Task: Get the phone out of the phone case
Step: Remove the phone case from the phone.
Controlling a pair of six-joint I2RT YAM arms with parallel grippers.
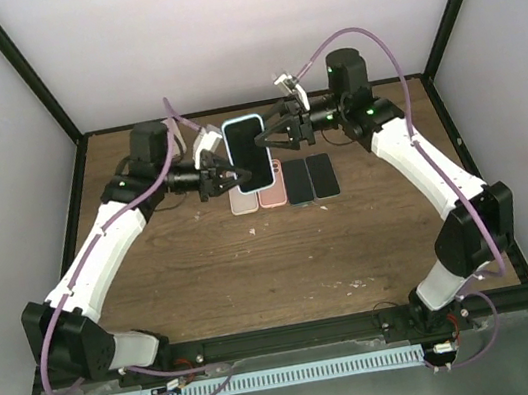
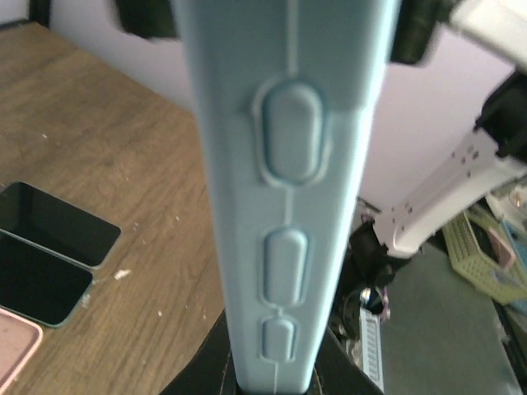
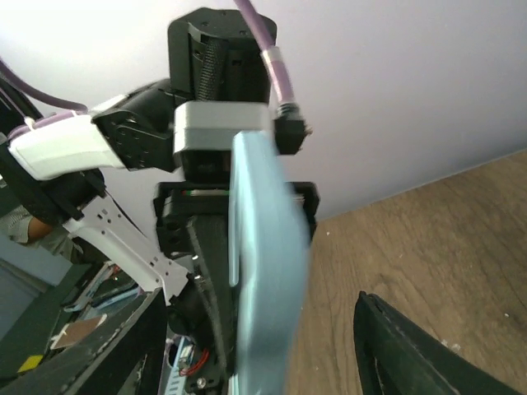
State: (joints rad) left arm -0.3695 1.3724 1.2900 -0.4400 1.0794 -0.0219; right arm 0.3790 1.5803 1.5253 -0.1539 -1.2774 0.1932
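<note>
1. Location: the light blue phone case (image 2: 288, 222), with the phone (image 1: 249, 154) seated in it, stands upright in the air above the far middle of the worktop (image 1: 256, 270). Its dark face shows to the overhead camera.
2. Left hand (image 1: 223, 177): closed narrow on the lower end of the phone case. It alone carries the load.
3. Right hand (image 1: 267, 139): jaws wide, level with the case's right edge and holding nothing. From its own wrist camera the case is seen edge-on, with a clear gap to the dark finger (image 3: 412, 346) on each side.
4. Step in hand, as judged: a fresh purchase by the right hand, ahead of peeling the case off. The phone is not yet out.
5. Recommended practice:
   - Close the right hand on a top corner lip of the case, not across the screen.
   - Keep clear of the moulded side buttons (image 2: 292, 136).
   - Roll that corner back while the left hand grips firmly.
6. Risk: with the left hand's grip on the soft case only, the phone may spring free once a corner releases.
7. Below lie two dark phones (image 1: 310, 179) and pale cases (image 1: 256, 199), and a drop would likely strike them.
</note>
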